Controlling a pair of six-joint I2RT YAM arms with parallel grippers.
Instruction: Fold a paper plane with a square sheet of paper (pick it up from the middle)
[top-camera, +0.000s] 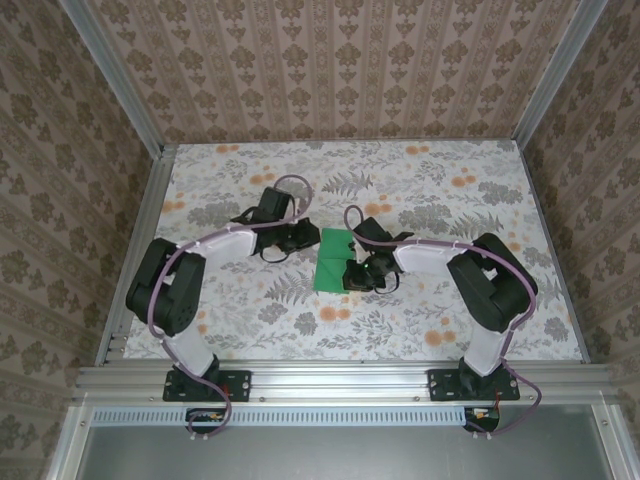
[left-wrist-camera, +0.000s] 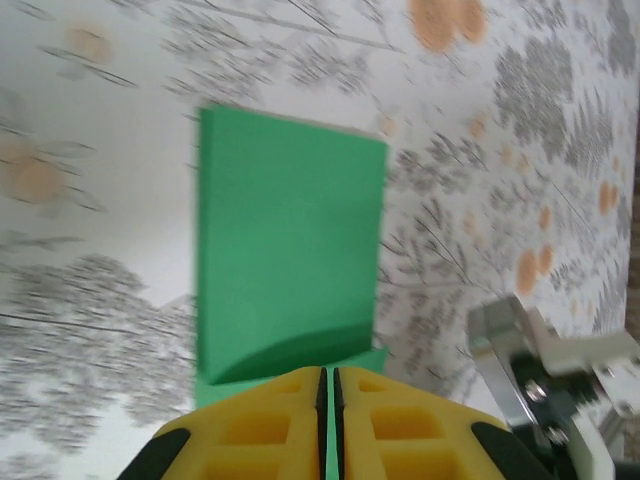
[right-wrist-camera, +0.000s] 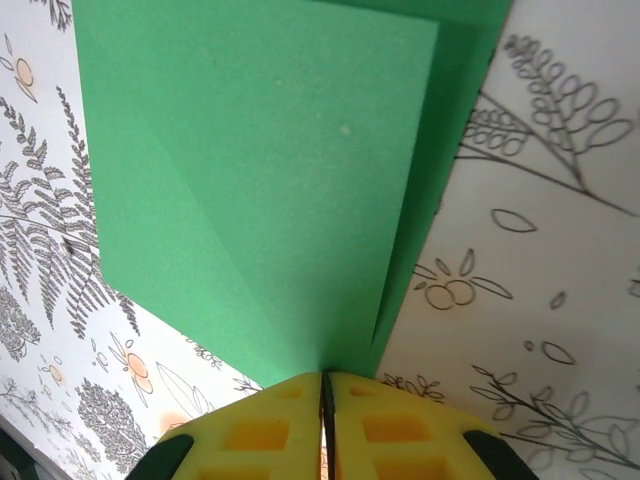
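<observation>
We log: far half of bench open, left and right margins open too. Centre blocked: left gripper hovers empty and right gripper is at green paper's edge. Walls close three sides.

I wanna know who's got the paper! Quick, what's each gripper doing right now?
Left gripper: closed, fingers empty above the table.
Right gripper: closed, pinching the green paper's edge.

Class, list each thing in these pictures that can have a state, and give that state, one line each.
bright green thin paper sheet: folded over into two layers, not yet a dart.
left claw: shut, empty.
right claw: shut on the paper's edge.
</observation>
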